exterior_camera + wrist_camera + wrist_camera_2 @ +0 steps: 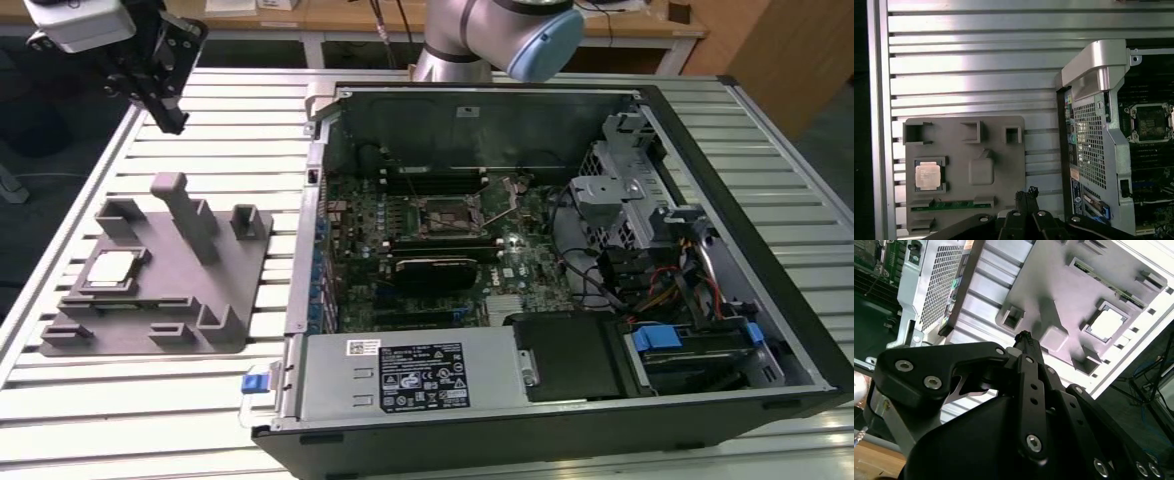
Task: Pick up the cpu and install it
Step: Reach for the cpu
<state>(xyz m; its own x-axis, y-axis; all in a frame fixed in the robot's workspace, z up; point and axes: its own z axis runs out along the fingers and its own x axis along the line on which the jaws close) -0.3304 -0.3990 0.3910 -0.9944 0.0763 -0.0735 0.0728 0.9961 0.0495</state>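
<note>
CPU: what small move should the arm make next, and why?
Probably shift the gripper across until it is over the cpu: the cpu lies in its pocket on the grey fixture, while the shut, empty gripper hangs off to one side.

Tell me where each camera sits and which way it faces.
Exterior view: off the arm, raised, looking down on the table, open computer case and grey fixture; the arm and gripper show.
First wrist view: on the wrist, facing straight down past the gripper at the fixture.
Second wrist view: on the wrist, looking obliquely along the shut fingers.
Both wrist views share the cpu seated in the fixture.
</note>
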